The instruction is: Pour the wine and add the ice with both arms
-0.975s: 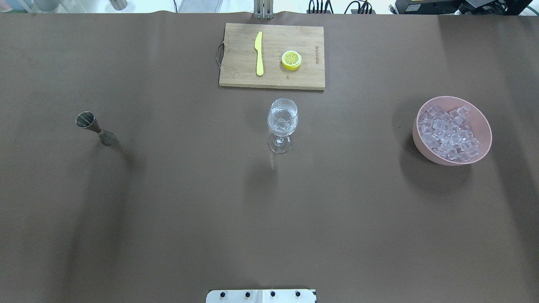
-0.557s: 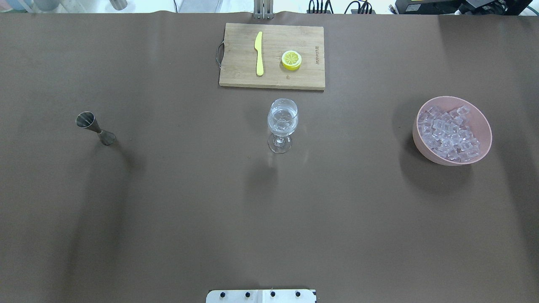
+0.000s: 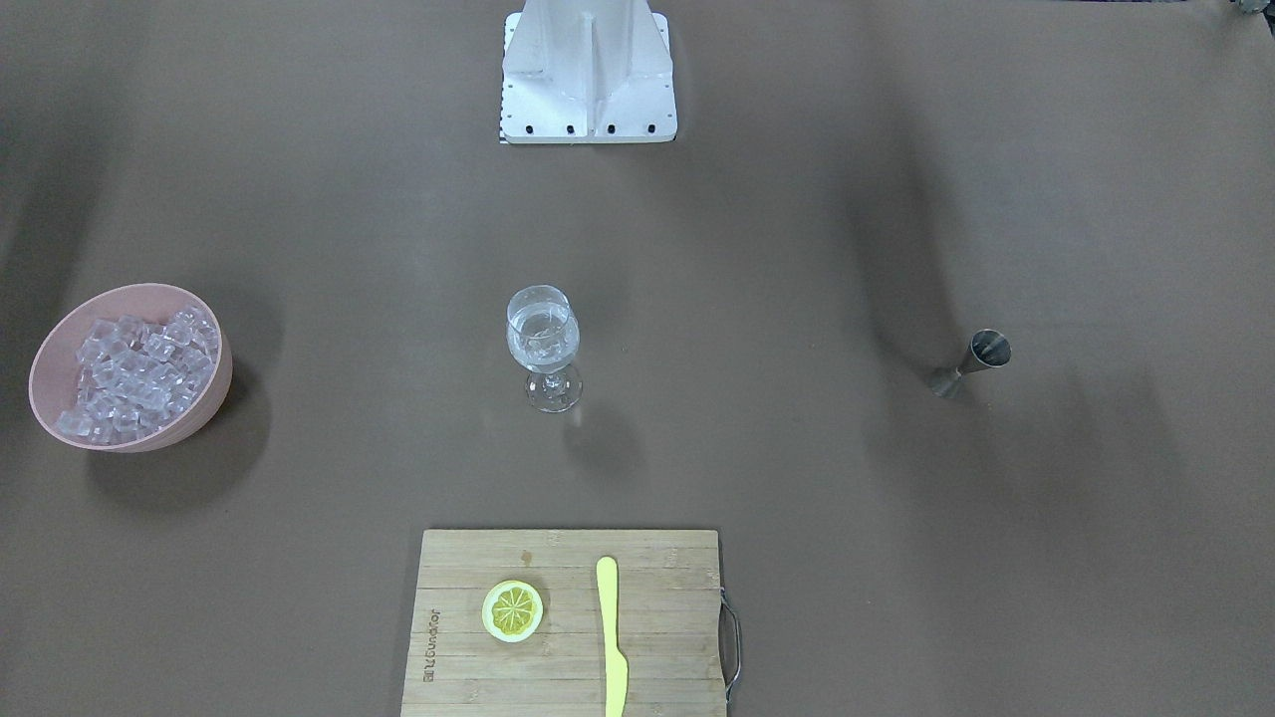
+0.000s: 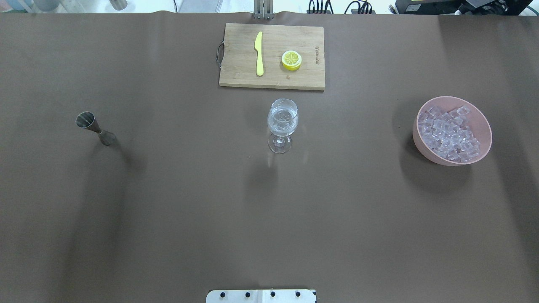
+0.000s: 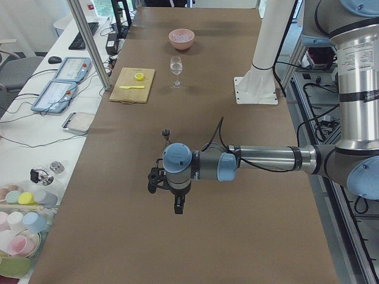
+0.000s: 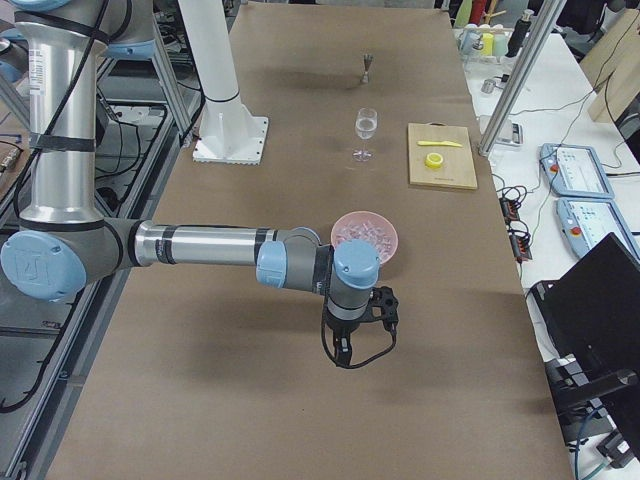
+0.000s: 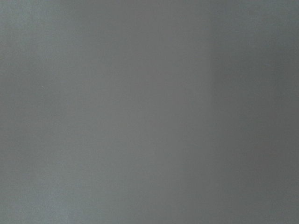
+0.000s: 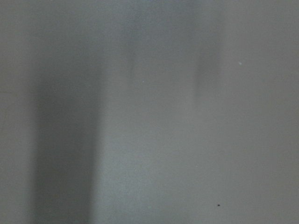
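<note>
Cannot tell jaw gap of left gripper (image 5: 177, 208) or right gripper (image 6: 343, 356), hanging over opposite ends of table (image 4: 177, 202). Ice (image 4: 449, 135) heaped in bowl (image 4: 483, 124), clear liquid in glass (image 4: 282, 120).

Brown-covered table (image 4: 168, 210), white side desk (image 5: 18, 155), aluminium post (image 5: 92, 47), black keyboard (image 5: 79, 40)

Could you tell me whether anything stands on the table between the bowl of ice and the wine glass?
Nothing visible does. Only bare brown table lies between the ice in its pink bowl and the wine glass; the cutting board sits off that line.
</note>
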Robot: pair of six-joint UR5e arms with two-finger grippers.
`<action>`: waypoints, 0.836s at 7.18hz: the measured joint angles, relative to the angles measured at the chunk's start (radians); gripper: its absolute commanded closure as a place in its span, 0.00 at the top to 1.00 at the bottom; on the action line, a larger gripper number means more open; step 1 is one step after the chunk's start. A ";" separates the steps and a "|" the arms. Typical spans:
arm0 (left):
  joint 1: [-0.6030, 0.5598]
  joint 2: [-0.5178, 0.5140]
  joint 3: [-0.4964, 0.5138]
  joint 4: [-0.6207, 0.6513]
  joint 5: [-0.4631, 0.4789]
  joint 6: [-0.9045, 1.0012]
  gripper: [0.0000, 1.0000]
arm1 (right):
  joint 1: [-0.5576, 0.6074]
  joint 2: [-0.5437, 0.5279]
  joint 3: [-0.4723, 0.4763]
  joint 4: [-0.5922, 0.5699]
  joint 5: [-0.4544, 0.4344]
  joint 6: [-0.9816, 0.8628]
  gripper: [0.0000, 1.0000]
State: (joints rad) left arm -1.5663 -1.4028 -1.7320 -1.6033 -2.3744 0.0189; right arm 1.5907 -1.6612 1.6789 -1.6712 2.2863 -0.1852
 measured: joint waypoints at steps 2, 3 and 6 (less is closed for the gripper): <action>0.000 -0.001 0.025 -0.003 0.003 0.001 0.99 | 0.000 0.001 0.016 0.003 0.032 0.002 1.00; 0.000 -0.001 0.034 -0.004 0.003 0.002 0.99 | 0.000 0.002 0.022 0.004 0.036 0.002 1.00; 0.003 -0.003 0.045 -0.003 0.003 0.002 0.99 | 0.000 -0.002 0.028 0.004 0.036 0.003 1.00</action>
State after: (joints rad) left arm -1.5630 -1.4060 -1.6874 -1.6066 -2.3715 0.0211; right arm 1.5907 -1.6631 1.7064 -1.6674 2.3224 -0.1821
